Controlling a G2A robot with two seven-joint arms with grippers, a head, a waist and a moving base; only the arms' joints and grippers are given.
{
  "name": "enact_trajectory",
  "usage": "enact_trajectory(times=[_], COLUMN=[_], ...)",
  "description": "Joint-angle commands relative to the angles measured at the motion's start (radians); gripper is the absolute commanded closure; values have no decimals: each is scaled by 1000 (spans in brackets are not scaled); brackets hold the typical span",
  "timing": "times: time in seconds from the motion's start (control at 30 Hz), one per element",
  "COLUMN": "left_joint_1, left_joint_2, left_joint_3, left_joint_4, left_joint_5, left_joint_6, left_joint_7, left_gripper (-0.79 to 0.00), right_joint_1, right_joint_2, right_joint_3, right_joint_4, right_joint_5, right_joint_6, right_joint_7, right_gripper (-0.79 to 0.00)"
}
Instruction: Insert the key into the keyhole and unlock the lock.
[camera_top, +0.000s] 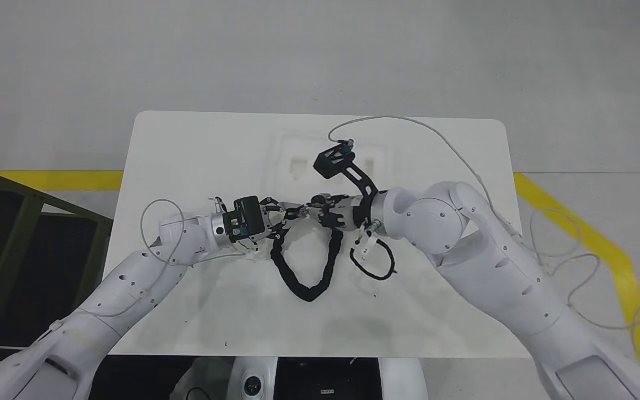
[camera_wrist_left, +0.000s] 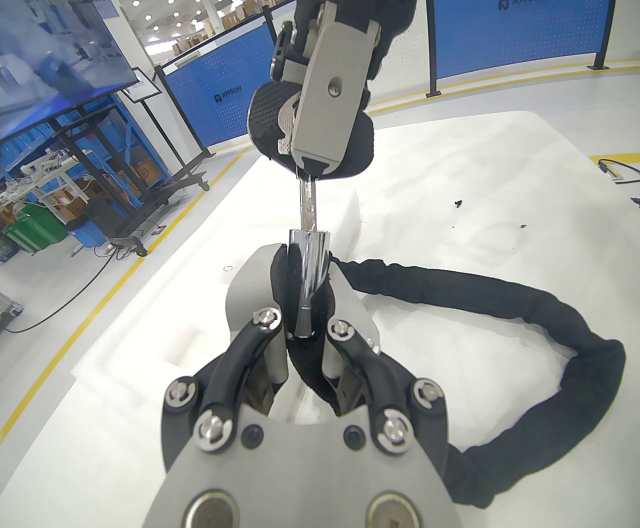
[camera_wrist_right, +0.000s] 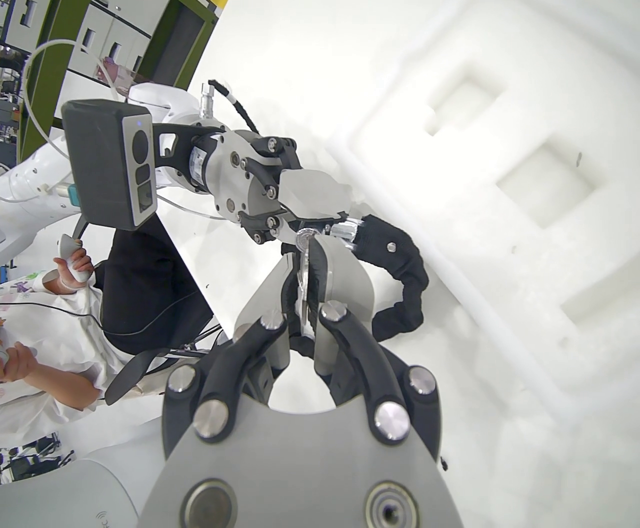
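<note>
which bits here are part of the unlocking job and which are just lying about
Job: key, in the right pincer; chain lock, in the left pincer.
Lying about: foam tray; black crumbs on the table.

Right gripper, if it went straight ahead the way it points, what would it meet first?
The lock cylinder, held by the left gripper; the key in the right gripper already touches its keyhole. How deep is unclear.
</note>
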Motion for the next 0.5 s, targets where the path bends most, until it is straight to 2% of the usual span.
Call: enact_trajectory(times=[0.0,0.27,0.3,0.33,0.47], left_joint_1=[0,0,0,0,0], left_joint_2=[0,0,0,0,0], left_joint_3=[0,0,0,0,0], left_joint_4=[0,0,0,0,0], left_joint_5=[0,0,0,0,0], left_joint_6=[0,0,0,0,0], left_joint_7=[0,0,0,0,0], left_gripper=[0,0,0,0,0], right_joint_1=[4,19,20,19,18], right_joint_2=[-3,-16,-17,-17,-20], right_joint_3=[-7,-24,-24,-24,-22], right_joint_4=[4,15,14,12,12], right_joint_5=[-1,-24,-25,-26,-28], right_joint_6=[1,21,24,25,22], right_joint_7=[1,1,1,1,5], right_gripper=[0,-9,-132,-197,-302])
